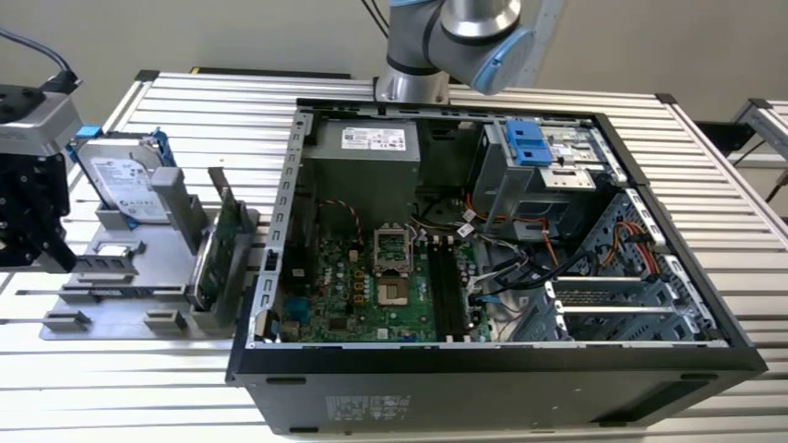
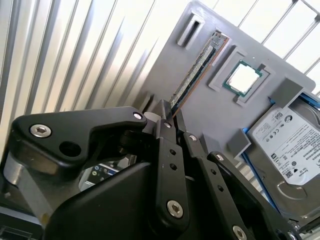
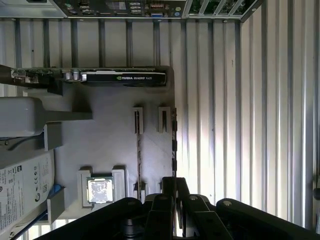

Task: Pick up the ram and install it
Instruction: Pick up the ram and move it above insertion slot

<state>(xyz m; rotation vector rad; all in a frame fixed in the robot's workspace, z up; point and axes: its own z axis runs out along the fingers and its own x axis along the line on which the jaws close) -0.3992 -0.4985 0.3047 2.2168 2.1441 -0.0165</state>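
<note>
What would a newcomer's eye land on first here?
An open computer case, motherboard exposed, takes the middle of the exterior view. At that view's left a gray tray carries a hard drive and a green card. In the second wrist view the gripper holds one end of the ram, which is on edge.

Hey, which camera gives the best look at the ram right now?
The second wrist view: the ram is held on edge in the gripper, above the grey tray, with its side showing along most of its length. The first wrist view shows the ram as a thin line, edge-on. In the exterior view it is too small to tell from the tray.
</note>
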